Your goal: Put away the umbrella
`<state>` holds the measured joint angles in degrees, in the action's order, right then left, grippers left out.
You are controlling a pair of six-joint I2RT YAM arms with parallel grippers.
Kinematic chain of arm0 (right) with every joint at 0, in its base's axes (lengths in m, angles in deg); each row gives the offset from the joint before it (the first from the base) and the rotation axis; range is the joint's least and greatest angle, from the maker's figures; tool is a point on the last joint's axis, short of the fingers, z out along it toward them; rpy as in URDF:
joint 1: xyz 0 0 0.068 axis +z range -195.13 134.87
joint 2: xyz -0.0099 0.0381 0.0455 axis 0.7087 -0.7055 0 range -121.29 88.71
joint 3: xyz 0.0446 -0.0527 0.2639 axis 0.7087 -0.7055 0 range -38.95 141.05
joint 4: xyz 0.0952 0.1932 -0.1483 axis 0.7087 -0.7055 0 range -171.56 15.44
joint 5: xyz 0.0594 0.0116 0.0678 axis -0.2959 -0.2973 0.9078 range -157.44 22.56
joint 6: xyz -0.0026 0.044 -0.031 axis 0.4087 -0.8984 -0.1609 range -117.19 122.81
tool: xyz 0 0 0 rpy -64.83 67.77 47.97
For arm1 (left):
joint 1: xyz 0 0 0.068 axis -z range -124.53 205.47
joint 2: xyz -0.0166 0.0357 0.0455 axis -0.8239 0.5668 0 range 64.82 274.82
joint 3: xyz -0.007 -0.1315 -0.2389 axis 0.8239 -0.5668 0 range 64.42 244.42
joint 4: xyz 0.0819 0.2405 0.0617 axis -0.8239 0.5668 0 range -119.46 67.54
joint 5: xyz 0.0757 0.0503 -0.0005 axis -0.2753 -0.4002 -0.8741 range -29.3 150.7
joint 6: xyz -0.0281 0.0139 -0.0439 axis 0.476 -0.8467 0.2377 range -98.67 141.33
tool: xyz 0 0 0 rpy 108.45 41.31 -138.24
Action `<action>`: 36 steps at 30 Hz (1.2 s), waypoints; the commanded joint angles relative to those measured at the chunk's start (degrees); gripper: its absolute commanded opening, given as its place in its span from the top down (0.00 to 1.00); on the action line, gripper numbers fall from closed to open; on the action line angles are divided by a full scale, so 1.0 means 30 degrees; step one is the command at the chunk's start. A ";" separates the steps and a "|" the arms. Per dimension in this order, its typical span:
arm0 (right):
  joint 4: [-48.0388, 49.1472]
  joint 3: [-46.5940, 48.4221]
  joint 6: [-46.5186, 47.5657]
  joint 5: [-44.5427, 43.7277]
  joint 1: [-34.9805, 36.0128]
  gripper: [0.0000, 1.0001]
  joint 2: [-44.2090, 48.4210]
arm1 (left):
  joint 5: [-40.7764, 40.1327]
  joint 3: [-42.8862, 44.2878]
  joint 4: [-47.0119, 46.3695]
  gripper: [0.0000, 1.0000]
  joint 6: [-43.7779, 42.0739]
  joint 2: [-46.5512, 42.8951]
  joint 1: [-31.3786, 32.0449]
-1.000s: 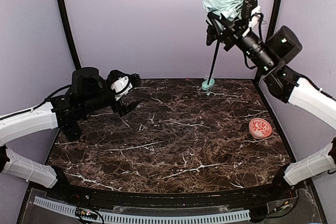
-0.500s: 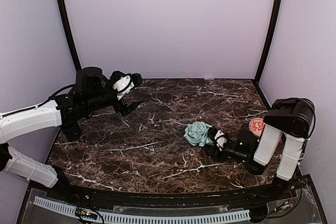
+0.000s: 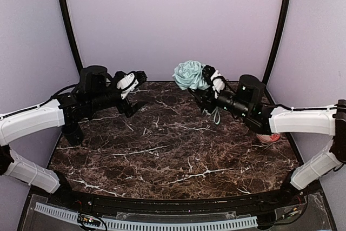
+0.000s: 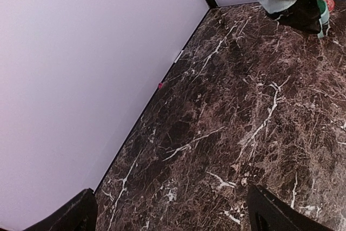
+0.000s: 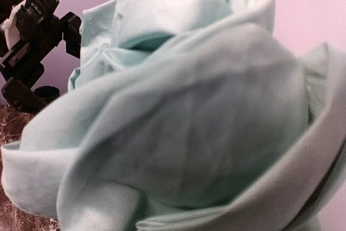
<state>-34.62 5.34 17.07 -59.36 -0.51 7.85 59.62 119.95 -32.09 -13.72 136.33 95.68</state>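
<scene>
Right hand (image 3: pixel 207 82) clamps the bunched umbrella (image 3: pixel 188 75) above the table (image 3: pixel 162 150); left hand (image 3: pixel 139 91) hovers, fingers spread.

Right wrist view mostly blocked by umbrella (image 5: pixel 178 117)

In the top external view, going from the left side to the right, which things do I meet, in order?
First the left gripper with open fingers, then the umbrella bunched up near the back wall, then the red dish, partly hidden under the right arm.

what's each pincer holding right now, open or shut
left pincer: open, holding nothing
right pincer: shut on the umbrella
</scene>
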 commanded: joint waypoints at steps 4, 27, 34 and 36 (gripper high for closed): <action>-1.1116 0.5230 -0.0194 -0.4131 0.0112 0.75 -0.0044 | -0.2254 0.2128 0.2446 0.01 0.4557 0.1265 -0.0584; -1.7826 0.7386 -2.1199 -0.8739 0.2028 0.76 -0.7943 | -0.4858 0.0000 0.3243 0.01 1.0712 0.0748 -0.0798; -1.8762 0.8398 -2.0744 -0.8238 0.2177 0.31 -0.8511 | -0.4397 -0.0093 0.3180 0.01 1.0384 0.0788 -0.0804; -1.8818 0.8206 -2.0813 -0.8482 0.2177 0.02 -0.7841 | -0.4418 -0.0073 0.3211 0.01 1.0314 0.0854 -0.0818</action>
<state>-91.69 28.49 -44.85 -83.99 5.46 -19.38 46.33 120.37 -21.67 18.30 139.80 93.56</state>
